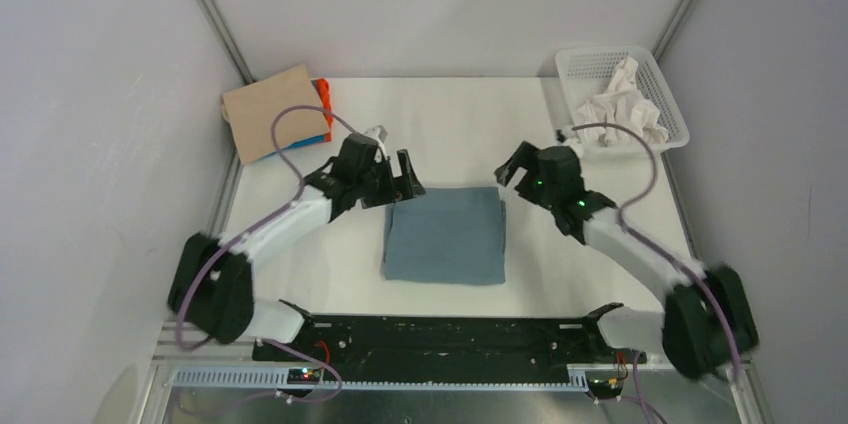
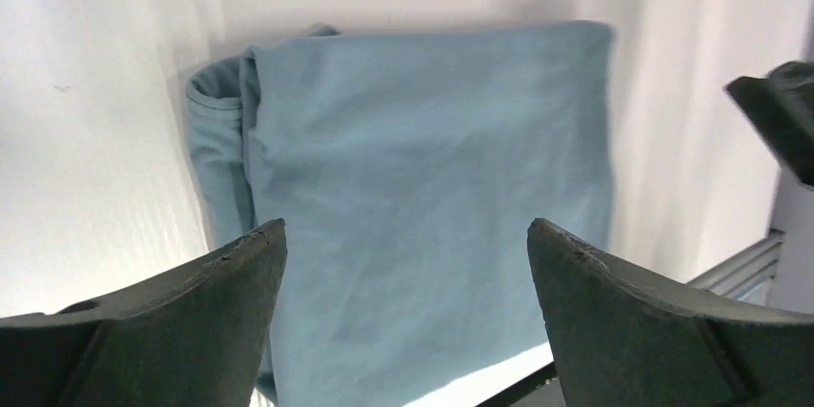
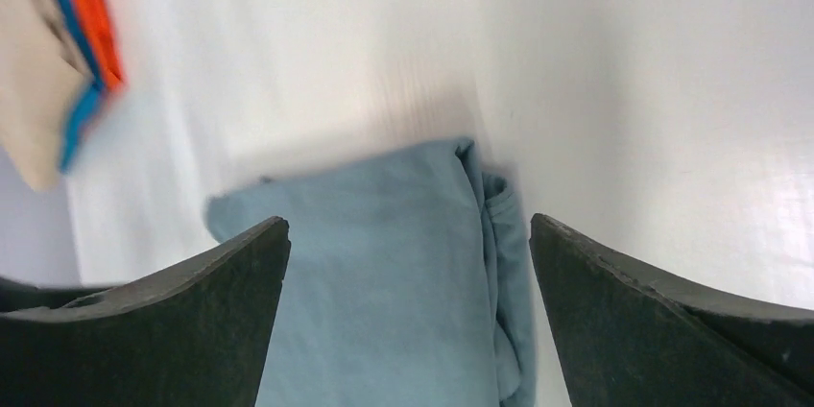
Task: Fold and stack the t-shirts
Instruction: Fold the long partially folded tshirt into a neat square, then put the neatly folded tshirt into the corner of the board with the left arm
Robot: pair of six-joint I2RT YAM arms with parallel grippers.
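Left gripper (image 2: 405, 227) and right gripper (image 3: 407, 225), jaws spread, flank the far edge of the folded t-shirt (image 1: 445, 239), long axis left-right.

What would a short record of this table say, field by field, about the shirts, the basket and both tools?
grey shirt: folded, flat at the middle of the table
stack: far left corner; tan shirt on top, orange shirt and blue shirt beneath
basket: far right corner, holds crumpled white material
left tool: open, over the grey shirt's far left corner, holding nothing
right tool: open, over its far right corner, holding nothing
left to do: grey shirt not yet on stack
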